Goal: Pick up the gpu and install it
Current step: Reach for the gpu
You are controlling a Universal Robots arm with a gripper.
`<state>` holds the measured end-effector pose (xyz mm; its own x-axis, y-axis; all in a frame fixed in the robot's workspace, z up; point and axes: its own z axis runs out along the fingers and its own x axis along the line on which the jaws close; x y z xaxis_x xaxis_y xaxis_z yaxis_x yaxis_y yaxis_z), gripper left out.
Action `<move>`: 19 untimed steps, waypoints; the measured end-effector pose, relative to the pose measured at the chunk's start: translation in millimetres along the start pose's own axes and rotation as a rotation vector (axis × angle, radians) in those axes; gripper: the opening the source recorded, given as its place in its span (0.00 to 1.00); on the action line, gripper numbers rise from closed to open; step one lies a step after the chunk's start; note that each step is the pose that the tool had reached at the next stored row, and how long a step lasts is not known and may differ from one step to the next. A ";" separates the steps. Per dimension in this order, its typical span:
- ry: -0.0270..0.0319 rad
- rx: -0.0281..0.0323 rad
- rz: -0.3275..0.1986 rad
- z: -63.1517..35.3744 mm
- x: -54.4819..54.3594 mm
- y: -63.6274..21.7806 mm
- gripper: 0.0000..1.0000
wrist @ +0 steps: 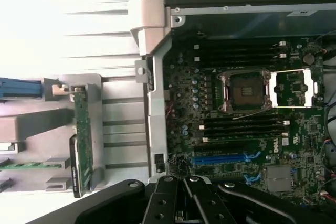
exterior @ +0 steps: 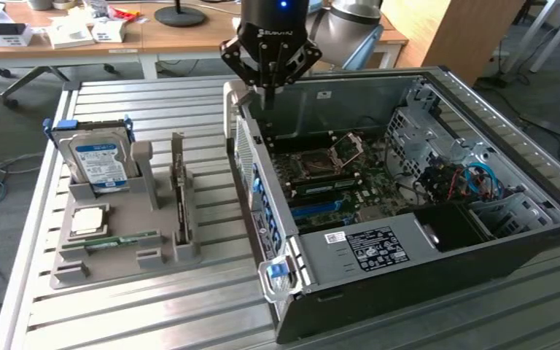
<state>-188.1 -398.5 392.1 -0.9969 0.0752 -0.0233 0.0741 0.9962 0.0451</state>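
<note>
Hanging from the arm [exterior: 276, 14] above the open computer case [exterior: 436, 271], the jaws point straight down over the case's far corner on the exterior view's left. They are drawn together to a narrow tip and hold nothing. The tip sits just above the case's rim, though whether it touches the metal is hard to tell from this angle.

The gpu [exterior: 180, 195] [wrist: 82, 129] is outside the case, well apart from the jaws. It stands on its long edge in a slot of the grey holder [exterior: 114, 266], which lies on the slatted metal worktop [exterior: 144, 315] beside the case. Seen from the wrist, the card shows a green board with a dark plate along one end.

In the same holder, the silver hard drive [exterior: 100, 162] with its blue label stands upright at the far end. A square processor chip [exterior: 87, 219] lies flat in front of it. The narrow green memory stick [exterior: 119, 239] [wrist: 31, 165] lies nearer the front edge, just beside the gpu's slot.

Inside the case the motherboard [exterior: 331, 179] [wrist: 236, 129] is exposed. Its CPU socket [wrist: 244, 92] is open, with the metal frame folded back. A blue expansion slot [wrist: 220, 158] lies empty on the board. The wrist view puts it close to the black linkage of the jaws.
</note>
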 end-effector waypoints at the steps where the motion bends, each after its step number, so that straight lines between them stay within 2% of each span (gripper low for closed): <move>1: 0.0000 0.0000 0.000 0.0 3.6 -0.2 0.11; 19: 0.0000 0.0000 0.000 0.0 76.4 -5.0 0.11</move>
<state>-264.7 -397.7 390.1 -0.9969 0.0753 -0.0233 0.0742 0.9962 0.0451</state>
